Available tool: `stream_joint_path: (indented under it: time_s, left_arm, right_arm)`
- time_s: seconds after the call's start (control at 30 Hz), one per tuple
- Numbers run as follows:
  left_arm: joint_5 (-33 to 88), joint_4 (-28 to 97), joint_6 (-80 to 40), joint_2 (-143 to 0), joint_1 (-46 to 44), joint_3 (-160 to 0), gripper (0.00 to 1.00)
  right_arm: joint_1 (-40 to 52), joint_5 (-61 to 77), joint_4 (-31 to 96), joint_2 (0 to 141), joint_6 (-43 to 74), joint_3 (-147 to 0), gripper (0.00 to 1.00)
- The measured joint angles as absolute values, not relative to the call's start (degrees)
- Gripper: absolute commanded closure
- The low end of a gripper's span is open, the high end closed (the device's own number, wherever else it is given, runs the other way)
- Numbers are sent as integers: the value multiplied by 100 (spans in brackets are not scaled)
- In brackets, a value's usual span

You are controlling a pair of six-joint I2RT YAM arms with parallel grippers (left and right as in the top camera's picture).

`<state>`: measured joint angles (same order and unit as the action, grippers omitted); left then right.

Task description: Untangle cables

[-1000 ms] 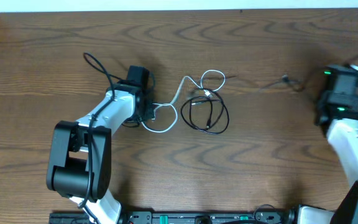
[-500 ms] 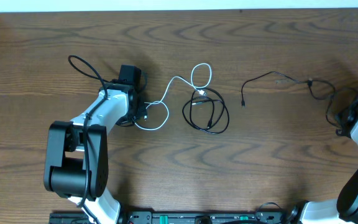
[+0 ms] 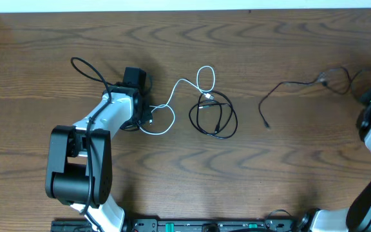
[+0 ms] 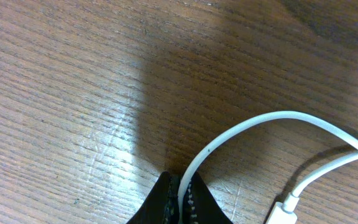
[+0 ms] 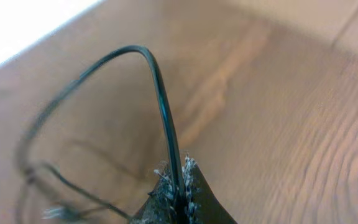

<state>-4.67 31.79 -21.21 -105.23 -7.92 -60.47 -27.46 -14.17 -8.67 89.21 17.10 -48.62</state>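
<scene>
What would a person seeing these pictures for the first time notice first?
Mid-table, a white cable loops against a black coil, and the left gripper pinches it. At the far right, the right gripper holds a separate thin black cable, which lies apart from the pile.

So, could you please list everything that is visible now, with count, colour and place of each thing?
white cable: one, white, left of the table's centre, one part pinched in the left gripper, its far end looping up to the black coil
coiled cable: one, black, a loose loop at the table's centre, touching the white cable at its top
thin cable: one, black, right side, apart from the other two, running to the right gripper
table: one, brown wood, under everything
white strip: one, white, along the table's far edge
left gripper: one, black, shut on the white cable
right gripper: one, black, at the right edge, shut on the thin cable
</scene>
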Motion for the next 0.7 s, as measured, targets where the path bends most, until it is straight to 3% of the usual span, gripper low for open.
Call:
stream_joint_path:
  time_s: [0.43,0.7]
  left_arm:
    - [-467,3181,-2121,-10523,-792,-6047,93]
    - [-467,3179,-2123,-10523,-792,-6047,92]
  right_arm:
    - [-2746,-1221,-1214,8125,1293,-4866,96]
    - [-2746,-978,-1035,8125,1212,-4866,82]
